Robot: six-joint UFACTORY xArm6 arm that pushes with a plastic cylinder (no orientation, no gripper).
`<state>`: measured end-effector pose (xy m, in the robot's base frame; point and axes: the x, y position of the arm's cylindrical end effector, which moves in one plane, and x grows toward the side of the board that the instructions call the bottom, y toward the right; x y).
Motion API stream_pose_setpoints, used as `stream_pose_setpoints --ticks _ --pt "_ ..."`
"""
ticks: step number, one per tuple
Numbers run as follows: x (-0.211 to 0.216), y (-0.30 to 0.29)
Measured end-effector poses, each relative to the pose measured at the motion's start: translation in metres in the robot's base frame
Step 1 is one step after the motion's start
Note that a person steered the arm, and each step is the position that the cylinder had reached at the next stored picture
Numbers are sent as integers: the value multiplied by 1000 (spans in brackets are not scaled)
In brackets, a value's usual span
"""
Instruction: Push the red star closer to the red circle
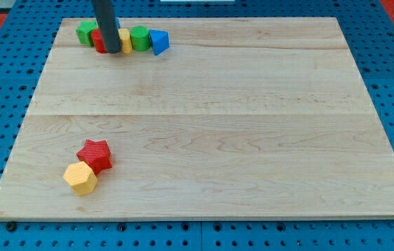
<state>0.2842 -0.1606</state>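
The red star (95,155) lies near the board's lower left, touching a yellow hexagon block (80,178) below and left of it. The red circle (100,40) sits in a row of blocks at the view's top left, partly hidden behind my rod. My tip (111,50) rests at the front of that row, right against the red circle and far above the red star.
In the top row, from left: a green block (86,31), the red circle, a yellow block (125,40) just right of the rod, a green block (139,37) and a blue block (159,42). The wooden board (217,125) lies on a blue pegboard.
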Motion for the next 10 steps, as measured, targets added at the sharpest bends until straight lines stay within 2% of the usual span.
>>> stream_pose_setpoints --ticks 1,2,3,4,5,6,8,9,10 --pt "38 0" --pt "93 37" --pt "186 104" --pt "284 114" --pt "292 35" --pt "289 12" --pt "215 26" --pt "135 -38" --pt "127 -55"
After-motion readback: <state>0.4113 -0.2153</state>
